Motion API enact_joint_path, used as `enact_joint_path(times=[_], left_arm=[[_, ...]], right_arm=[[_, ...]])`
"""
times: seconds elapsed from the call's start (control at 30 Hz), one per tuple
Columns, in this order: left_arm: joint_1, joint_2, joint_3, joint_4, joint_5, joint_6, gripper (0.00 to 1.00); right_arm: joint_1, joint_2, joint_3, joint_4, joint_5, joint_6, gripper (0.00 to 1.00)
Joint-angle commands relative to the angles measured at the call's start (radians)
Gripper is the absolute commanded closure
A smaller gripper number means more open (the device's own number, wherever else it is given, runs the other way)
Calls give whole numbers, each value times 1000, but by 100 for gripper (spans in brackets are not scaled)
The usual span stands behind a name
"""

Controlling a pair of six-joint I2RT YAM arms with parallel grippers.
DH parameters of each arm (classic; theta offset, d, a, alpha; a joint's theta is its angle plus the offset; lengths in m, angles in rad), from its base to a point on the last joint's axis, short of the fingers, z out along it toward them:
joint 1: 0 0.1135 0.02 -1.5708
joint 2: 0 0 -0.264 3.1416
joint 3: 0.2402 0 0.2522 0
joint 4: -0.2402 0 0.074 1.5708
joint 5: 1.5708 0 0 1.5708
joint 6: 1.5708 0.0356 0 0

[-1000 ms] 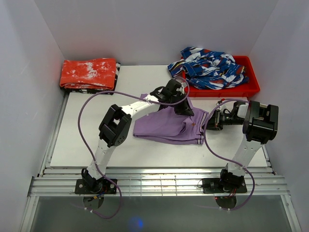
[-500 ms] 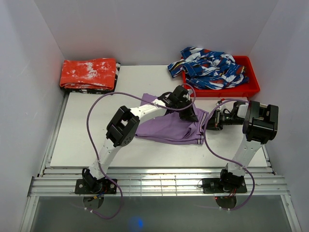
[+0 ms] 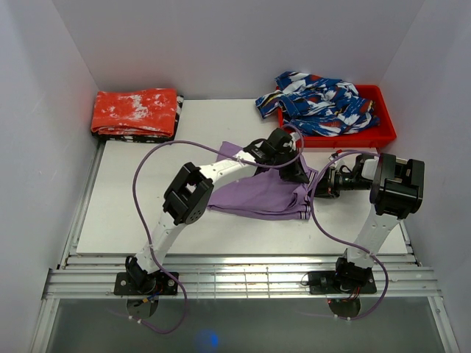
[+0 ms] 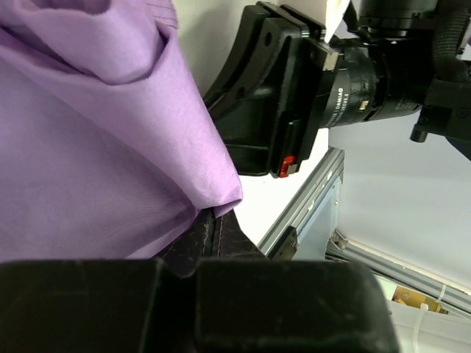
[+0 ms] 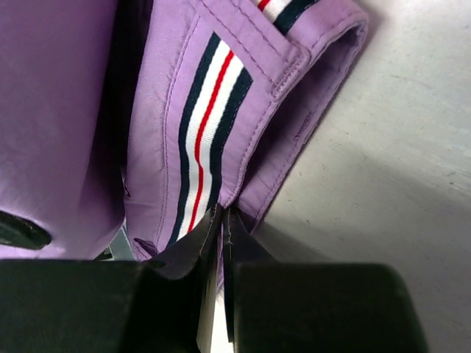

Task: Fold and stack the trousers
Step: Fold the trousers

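Two tools have the trousers (image 3: 254,193) at once, and both grips sit at the garment's right end. You see the lilac trousers bunched in a rough fold on the middle of the white table (image 3: 125,213), towards its right side. They lie near the red bin (image 3: 386,137) where the blue-white-red patterned garment (image 3: 316,101) is heaped.

Your left tool (image 4: 214,220) has its fingers pressed fully together on a thin edge of lilac cloth. The fabric drapes up and away from the pinch, so it looks like a carried layer rather than one lying flat. Your right tool (image 5: 223,219) is likewise pinched closed. It grips the waistband hem right beside the navy, white and red striped trim (image 5: 206,132), low against the table.

That hold reads as an anchor: it pins the waistband so the cloth cannot slide while the left arm draws its layer across. In the left wrist view the right arm's black housing (image 4: 280,103) is very near, so watch the clearance between the two.

Judging by the loose ridges, the fold is partway made and not smoothed. The red-orange cloth (image 3: 136,110) lying folded at the far left corner looks like the stack spot. It is well apart from the trousers, so carrying them there is not yet begun.
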Motion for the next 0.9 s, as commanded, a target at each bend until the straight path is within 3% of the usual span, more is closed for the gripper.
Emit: enact_joint_path(times=[0.0,0.1,0.2,0.33,0.63,0.73,0.87], left_arm=[[-26,3,40,56,41,-18,100],[-29,14,28,69,47,-26,96],[-22,17,13,81,41,-21,67],[4,-1,13,89,46,16,49],[113,-187,-114,24,93,144,41],[188,-291,-187,1,160,228,27],[360,-429,-315,-43,236,330,2]], right_arm=[[12,9,14,-23,38,-46,92],[13,12,21,-37,36,-55,92],[12,-2,24,-51,24,-74,92],[6,-34,44,-92,30,-106,89],[-120,-124,219,-322,154,-278,77],[-163,-140,346,-483,172,-396,72],[-113,-178,453,-643,110,-431,55]])
